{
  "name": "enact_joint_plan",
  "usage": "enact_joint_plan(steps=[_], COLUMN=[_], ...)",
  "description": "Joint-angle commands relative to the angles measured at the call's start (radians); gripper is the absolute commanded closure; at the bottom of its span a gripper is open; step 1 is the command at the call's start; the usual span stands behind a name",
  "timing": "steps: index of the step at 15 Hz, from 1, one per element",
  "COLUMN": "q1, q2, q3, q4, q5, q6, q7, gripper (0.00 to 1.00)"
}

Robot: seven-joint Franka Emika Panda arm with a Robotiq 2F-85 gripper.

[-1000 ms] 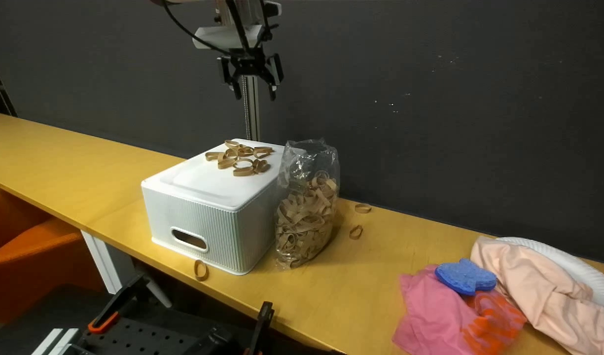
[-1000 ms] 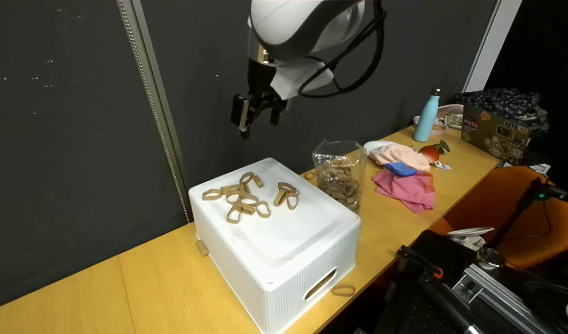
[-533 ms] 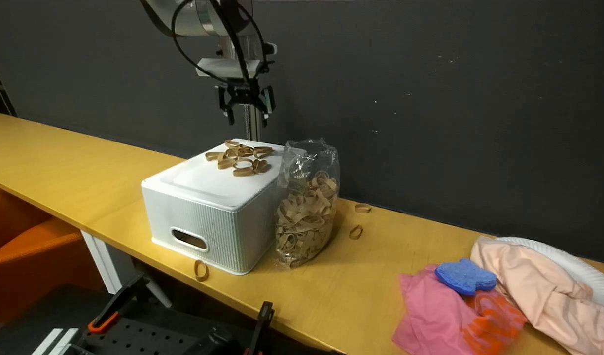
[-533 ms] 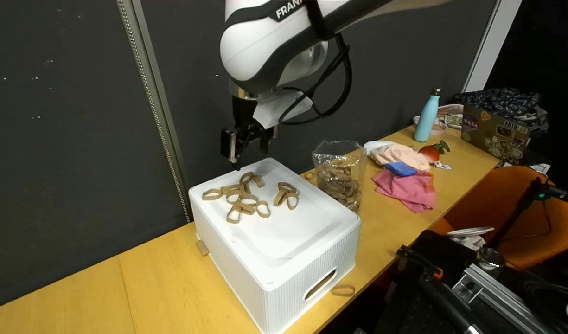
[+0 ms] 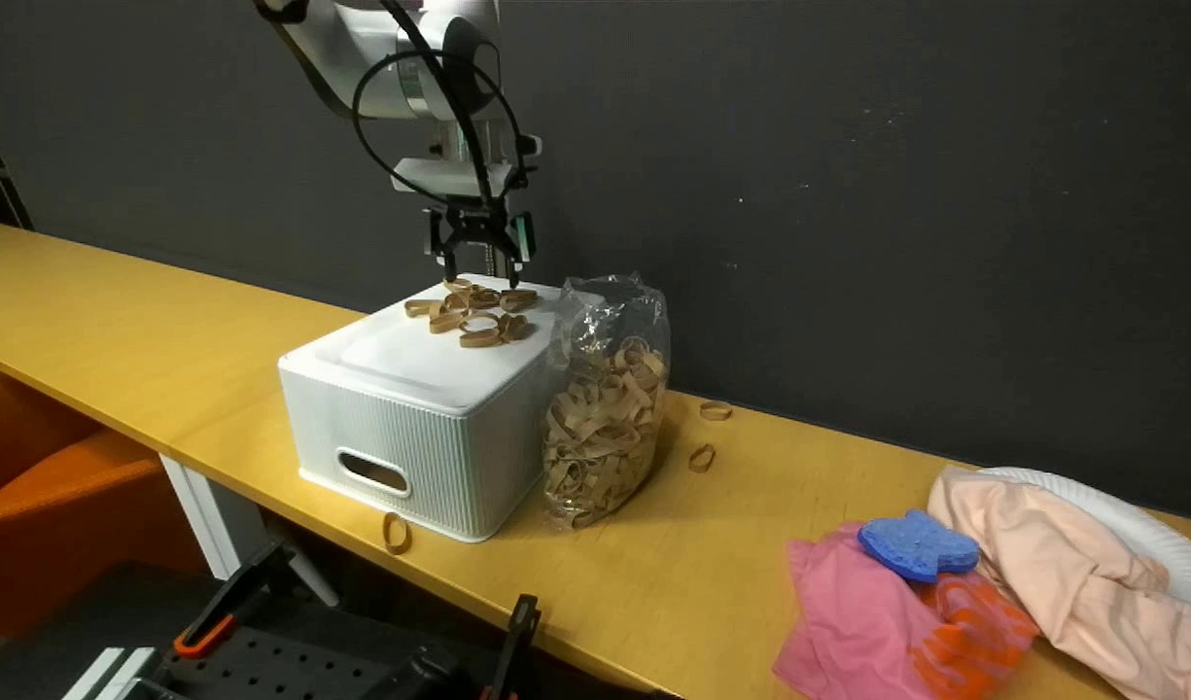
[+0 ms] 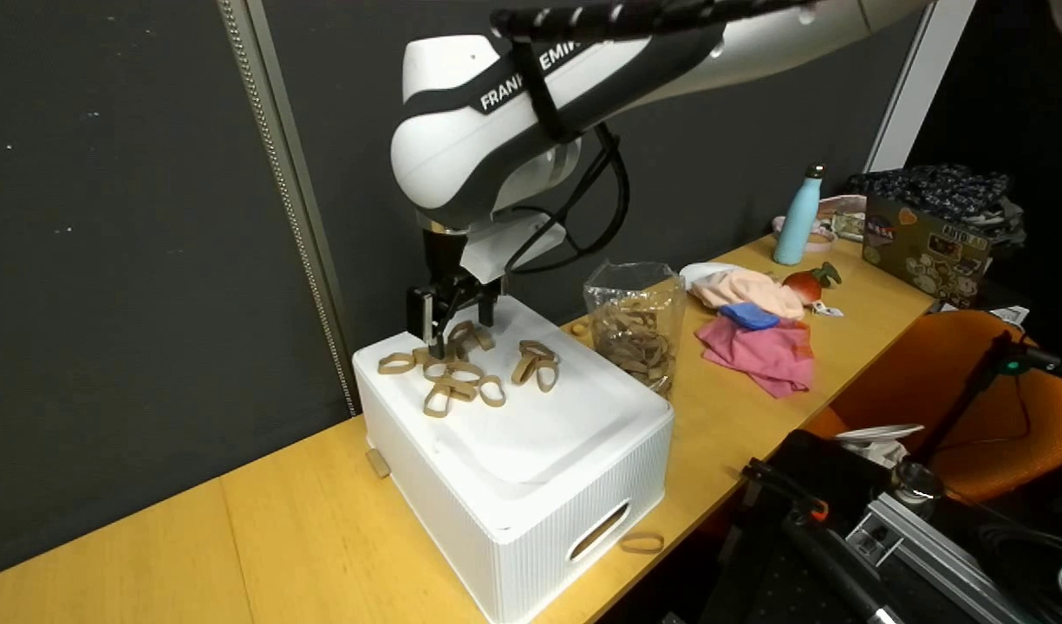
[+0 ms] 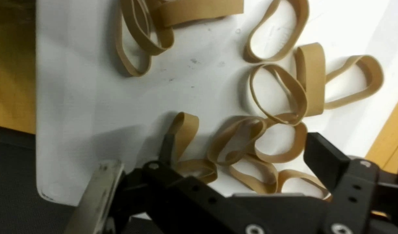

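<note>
Jaws are spread wide, holding nothing, and hang low over the loose pile of tan rubber bands point(image 7: 315, 79) on top of the white ribbed bin point(image 5: 435, 457). In the wrist view one jaw sits right by a folded band point(image 7: 187, 130), with several overlapping ones between the two sides; can't tell whether anything's actually touching. Clear plastic bag point(image 5: 626, 313) with lots more of the same inside stands just beside the bin on the bench point(image 5: 702, 574). Looks to me like a grab at the pile, so my two cents: line up on one that's free on both sides, otherwise you'll likely drag its neighbours along. They're thin and lie low, so I'd get the jaws right down near the surface without pressing, then close slowly so nothing skids or squirts out sideways.
</note>
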Motion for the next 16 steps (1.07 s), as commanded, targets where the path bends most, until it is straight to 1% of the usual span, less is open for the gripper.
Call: enact_joint_plan(steps=[1,8,9,10,12,16], q1=[0.013,0.025,0.028,0.028,0.028,0.028], q2=[0.072,0.150,0.151,0.150,0.145,0.127], q3=[-0.003,-0.002,-0.004,-0.004,-0.005,-0.004], q4=[0.110,0.204,0.208,0.208,0.204,0.177], q5=[-0.004,-0.001,-0.005,-0.004,-0.003,-0.001], q6=[-0.052,-0.087,-0.088,-0.089,-0.089,-0.084], q7=[-0.021,-0.027,-0.025,-0.024,-0.023,-0.019], gripper=[0.00,0.00,0.03,0.27,0.29,0.60])
